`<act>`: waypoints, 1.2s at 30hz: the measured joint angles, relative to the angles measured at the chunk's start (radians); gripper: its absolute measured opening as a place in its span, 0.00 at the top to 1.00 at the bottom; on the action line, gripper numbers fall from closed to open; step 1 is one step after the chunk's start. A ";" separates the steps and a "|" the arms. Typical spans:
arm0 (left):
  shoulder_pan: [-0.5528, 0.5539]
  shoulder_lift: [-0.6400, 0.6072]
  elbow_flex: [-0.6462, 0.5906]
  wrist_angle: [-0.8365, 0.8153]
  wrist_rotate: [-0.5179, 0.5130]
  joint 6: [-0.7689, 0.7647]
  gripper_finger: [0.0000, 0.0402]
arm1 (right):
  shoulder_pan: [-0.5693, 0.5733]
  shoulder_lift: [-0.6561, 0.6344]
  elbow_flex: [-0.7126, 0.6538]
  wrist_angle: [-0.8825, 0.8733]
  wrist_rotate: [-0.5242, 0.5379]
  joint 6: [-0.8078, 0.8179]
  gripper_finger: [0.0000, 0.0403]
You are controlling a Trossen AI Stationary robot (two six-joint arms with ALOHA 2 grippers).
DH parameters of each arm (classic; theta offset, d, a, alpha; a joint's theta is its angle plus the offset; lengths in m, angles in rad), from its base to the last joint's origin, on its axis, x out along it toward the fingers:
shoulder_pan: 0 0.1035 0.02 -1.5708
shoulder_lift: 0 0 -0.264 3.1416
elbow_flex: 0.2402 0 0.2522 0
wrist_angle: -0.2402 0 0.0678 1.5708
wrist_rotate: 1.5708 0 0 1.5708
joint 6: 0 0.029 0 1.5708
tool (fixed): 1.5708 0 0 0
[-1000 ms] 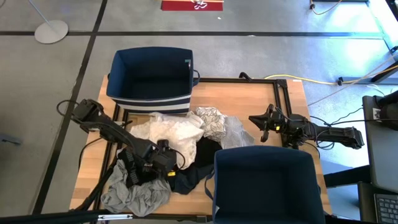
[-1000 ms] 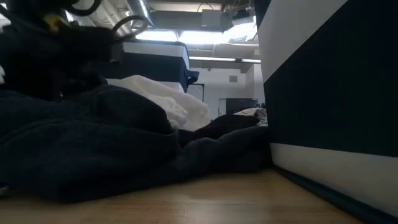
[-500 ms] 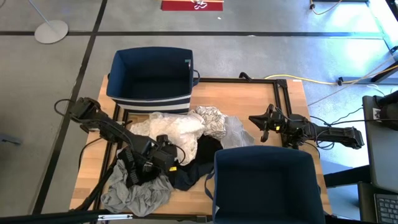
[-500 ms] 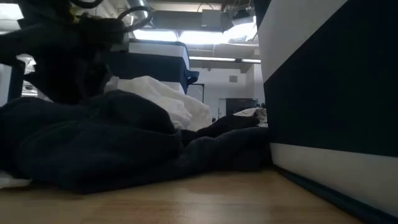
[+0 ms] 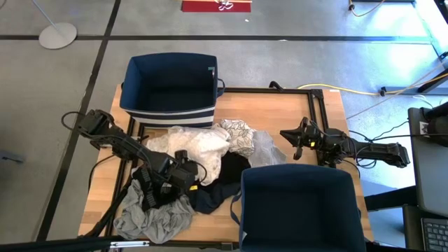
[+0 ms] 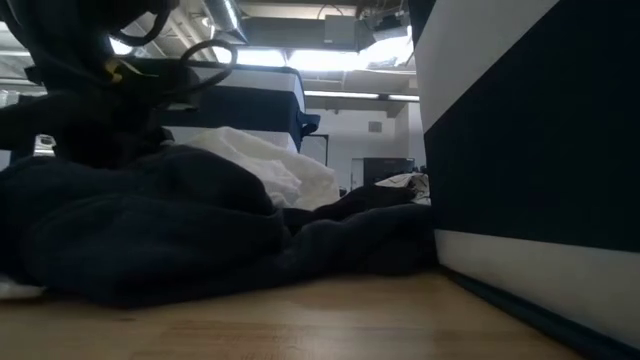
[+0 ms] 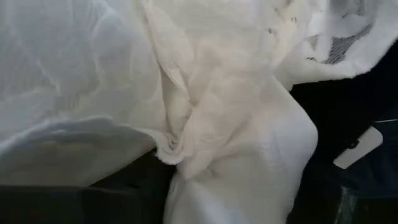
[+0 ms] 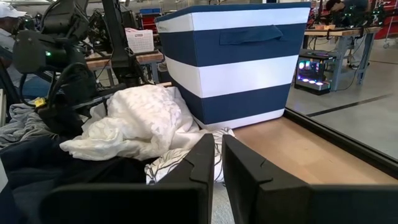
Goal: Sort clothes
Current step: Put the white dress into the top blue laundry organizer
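A: Where's the left gripper (image 5: 183, 168)?
B: Down in the clothes (image 5: 210, 157), against the cream garment (image 7: 236, 124). We can't tell its fingers; fabric fills the wrist view.
A: Right gripper (image 5: 288, 134)?
B: Waiting beside the patterned piece (image 5: 240, 136), fingers nearly closed, empty.
A: Pile?
B: Crumpled, mid-table, possibly overlapping.

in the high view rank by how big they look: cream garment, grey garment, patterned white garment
1. Cream lacy fabric garment and grey soft fabric garment: alike, and the left arm hides part of each.
2. White black-patterned fabric garment: smallest.
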 joint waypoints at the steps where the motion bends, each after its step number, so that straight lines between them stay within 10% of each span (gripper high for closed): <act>1: 0.002 0.000 0.000 0.000 -0.001 0.004 0.42 | 0.000 0.000 0.000 0.000 0.000 0.000 0.91; 26: 0.008 0.000 -0.001 0.007 -0.007 -0.020 0.96 | 0.000 0.000 0.000 0.001 0.000 0.000 0.91; 36: 0.008 -0.055 0.036 -0.010 -0.029 0.003 0.98 | 0.000 0.000 0.000 0.001 0.000 0.000 0.91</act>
